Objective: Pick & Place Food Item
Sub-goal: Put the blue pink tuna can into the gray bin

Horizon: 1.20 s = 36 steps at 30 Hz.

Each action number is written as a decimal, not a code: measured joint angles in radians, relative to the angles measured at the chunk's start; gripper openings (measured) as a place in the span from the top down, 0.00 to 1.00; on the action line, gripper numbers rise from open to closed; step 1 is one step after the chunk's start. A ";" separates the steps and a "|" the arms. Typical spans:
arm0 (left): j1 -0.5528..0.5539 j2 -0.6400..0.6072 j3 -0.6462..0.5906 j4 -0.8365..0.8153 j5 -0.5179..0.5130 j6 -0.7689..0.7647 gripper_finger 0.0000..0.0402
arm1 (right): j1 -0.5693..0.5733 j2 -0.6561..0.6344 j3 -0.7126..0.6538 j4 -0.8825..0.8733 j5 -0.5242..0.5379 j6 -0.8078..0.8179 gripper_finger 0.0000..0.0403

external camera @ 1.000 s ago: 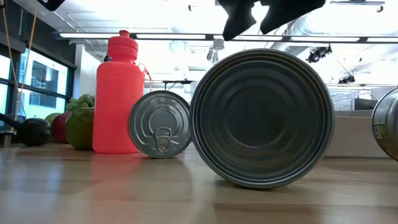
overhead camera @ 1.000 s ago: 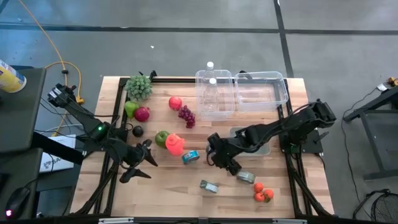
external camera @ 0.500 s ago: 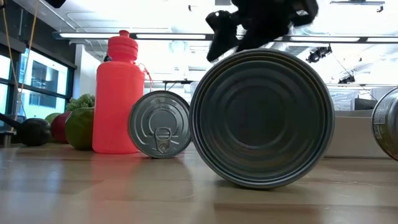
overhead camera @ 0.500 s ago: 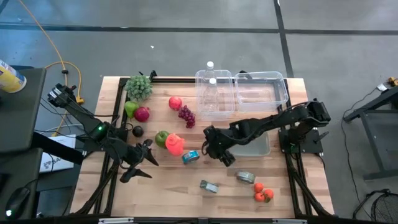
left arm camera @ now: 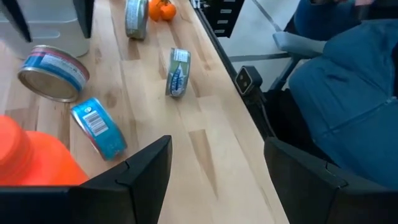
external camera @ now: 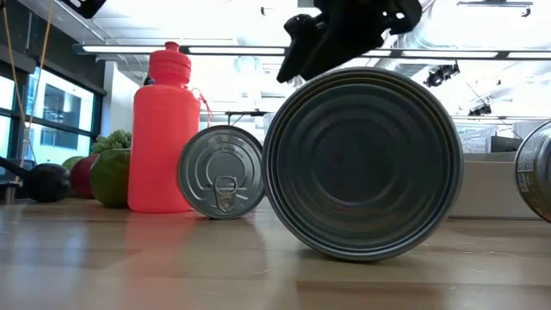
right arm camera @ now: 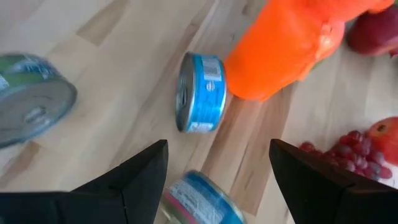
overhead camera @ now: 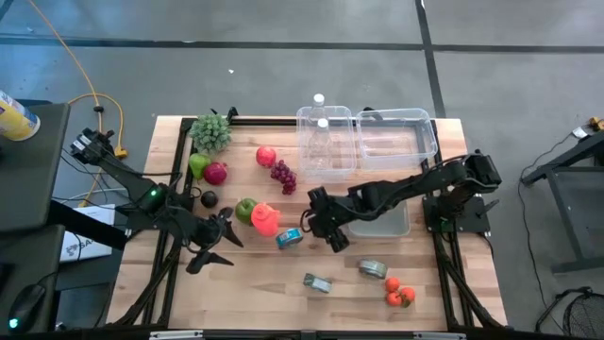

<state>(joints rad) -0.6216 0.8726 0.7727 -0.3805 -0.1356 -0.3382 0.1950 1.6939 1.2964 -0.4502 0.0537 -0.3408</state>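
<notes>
My right gripper (overhead camera: 322, 225) hangs open above the table's middle, beside a blue tin (overhead camera: 289, 238) that lies on its side against the orange-red bottle (overhead camera: 265, 219). The right wrist view shows that tin (right arm camera: 202, 101) ahead of my open fingers, and a second blue-labelled tin (right arm camera: 202, 199) lies below and between them. My left gripper (overhead camera: 213, 243) waits open at the table's left, above bare wood (left arm camera: 214, 168). Fruit lies at the far left: a green apple (overhead camera: 245, 209), purple grapes (overhead camera: 283, 176) and a red apple (overhead camera: 266, 156).
Two more tins (overhead camera: 318, 282) (overhead camera: 372, 269) and oranges (overhead camera: 398, 295) lie near the front right. A grey tray (overhead camera: 389, 223) sits under the right arm. Clear boxes (overhead camera: 327, 142) (overhead camera: 396, 132) stand at the far edge. A person in blue (left arm camera: 348, 81) sits beyond the table.
My right gripper has moved toward the table's left and far edges, nearer the blue tin and the bottle, rolling a little. It has stayed open. No object has moved.
</notes>
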 joint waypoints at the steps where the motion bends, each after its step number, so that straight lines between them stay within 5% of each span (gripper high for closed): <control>1: 0.000 0.000 0.000 0.000 0.000 0.000 0.39 | 0.004 0.000 0.000 0.007 -0.001 0.000 0.33; 21: 0.000 0.000 0.000 -0.036 0.000 0.035 0.39 | 0.051 0.000 0.000 -0.041 0.157 0.094 0.03; 29: 0.000 0.000 0.000 -0.020 0.000 0.040 0.39 | 0.051 -0.001 0.000 -0.048 0.560 0.084 0.03; 31: 0.007 0.000 0.000 -0.013 -0.001 0.081 0.39 | 0.044 -0.002 0.000 -0.069 0.531 0.080 0.03; 36: 0.041 0.000 0.000 -0.006 -0.002 0.172 0.39 | 0.013 -0.002 0.000 -0.180 0.143 0.050 0.03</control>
<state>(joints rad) -0.5808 0.8726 0.7731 -0.3861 -0.1375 -0.1658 0.2080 1.6924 1.2964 -0.6299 0.1965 -0.2909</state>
